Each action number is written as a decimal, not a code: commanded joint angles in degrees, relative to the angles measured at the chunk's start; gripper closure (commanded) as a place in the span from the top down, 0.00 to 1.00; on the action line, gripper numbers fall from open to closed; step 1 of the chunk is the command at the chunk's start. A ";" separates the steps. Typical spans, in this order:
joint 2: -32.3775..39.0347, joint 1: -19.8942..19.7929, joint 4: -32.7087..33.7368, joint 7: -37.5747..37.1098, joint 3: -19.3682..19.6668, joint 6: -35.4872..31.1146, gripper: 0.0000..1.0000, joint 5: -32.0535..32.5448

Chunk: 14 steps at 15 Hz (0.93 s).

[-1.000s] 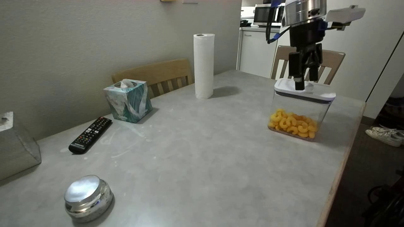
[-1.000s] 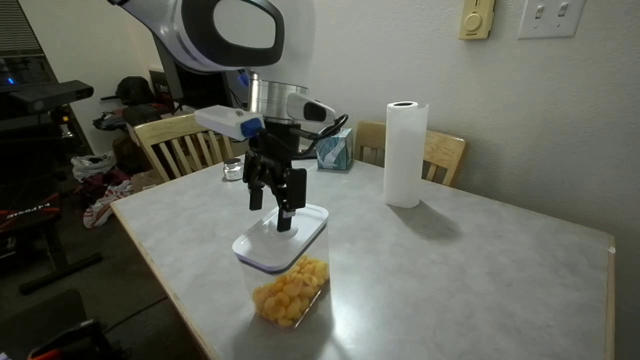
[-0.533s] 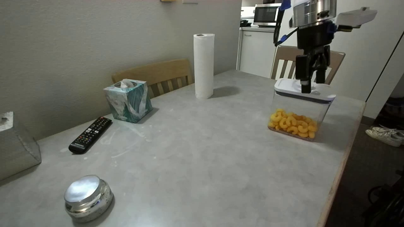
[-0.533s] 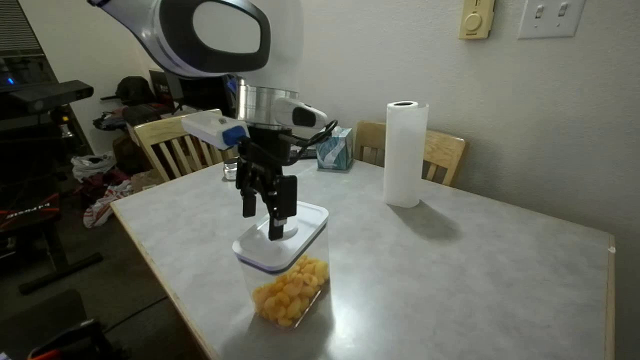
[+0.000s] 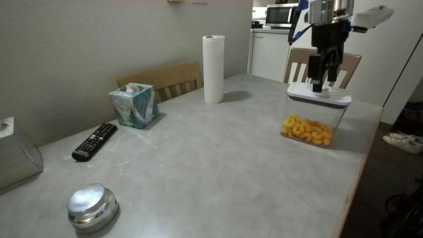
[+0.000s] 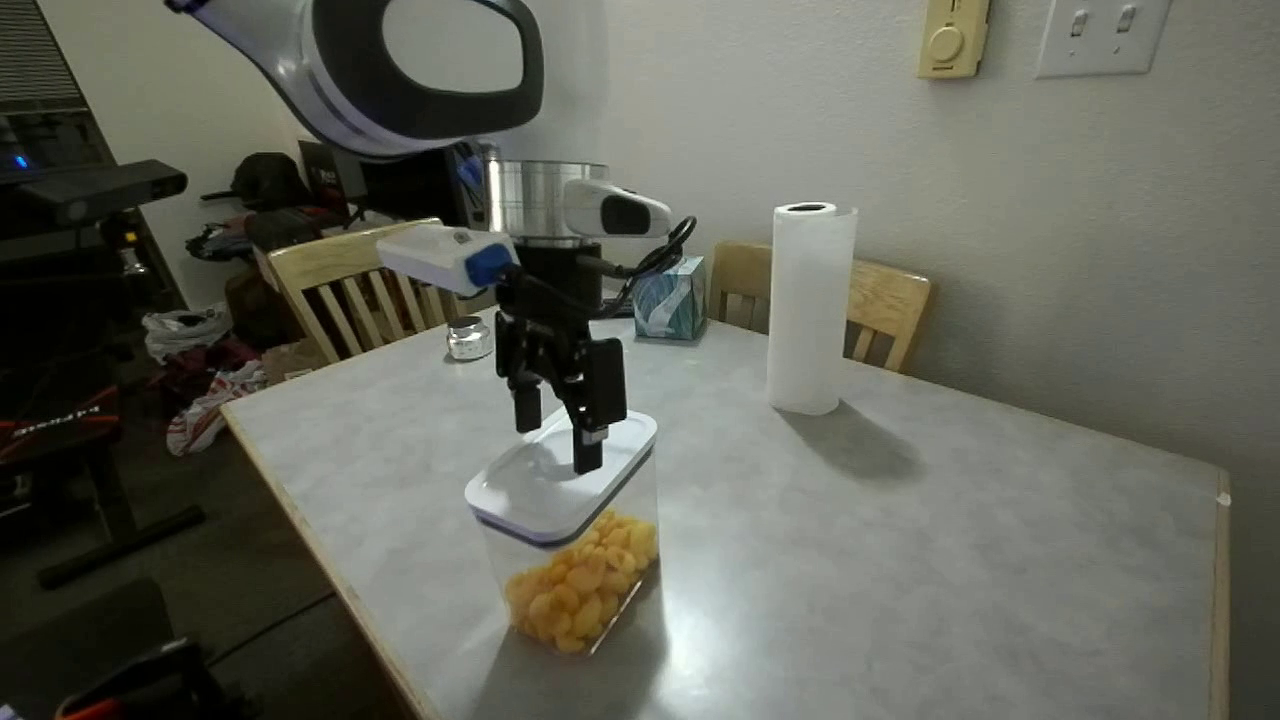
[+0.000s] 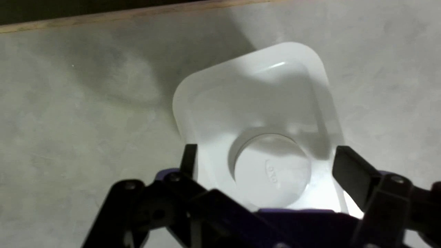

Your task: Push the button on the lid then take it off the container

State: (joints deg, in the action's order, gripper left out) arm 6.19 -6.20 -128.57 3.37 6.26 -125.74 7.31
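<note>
The pincer (image 6: 558,440) stands wide, holding nothing, over the round button (image 7: 272,172). That button looks raised, so the press is perhaps done; the lid (image 7: 255,93) still sits on the container (image 5: 299,107), upright on the tabletop (image 5: 205,165). Lifting it off remains.

White arm (image 6: 288,62), black ring (image 6: 440,110), silver collar (image 6: 526,200), black cables (image 6: 642,271), black end effector (image 6: 558,446)

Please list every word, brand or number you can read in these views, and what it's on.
"OXO": on the button of the white lid, wrist view.
"SAMSUNG": on the black remote, in an exterior view.
Too small to read: the remote's key markings; red lettering on a dark item in the background.
</note>
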 commanded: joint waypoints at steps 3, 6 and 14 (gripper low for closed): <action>-1.02 -0.03 -1.58 0.12 0.10 -3.07 0.62 0.74; -1.26 -0.12 -2.16 0.06 0.17 -3.56 0.46 0.56; -2.19 -0.14 -3.50 -1.17 0.36 -4.73 0.28 0.75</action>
State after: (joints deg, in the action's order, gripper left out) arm 5.92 -6.19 -129.40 3.37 6.30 -128.54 7.31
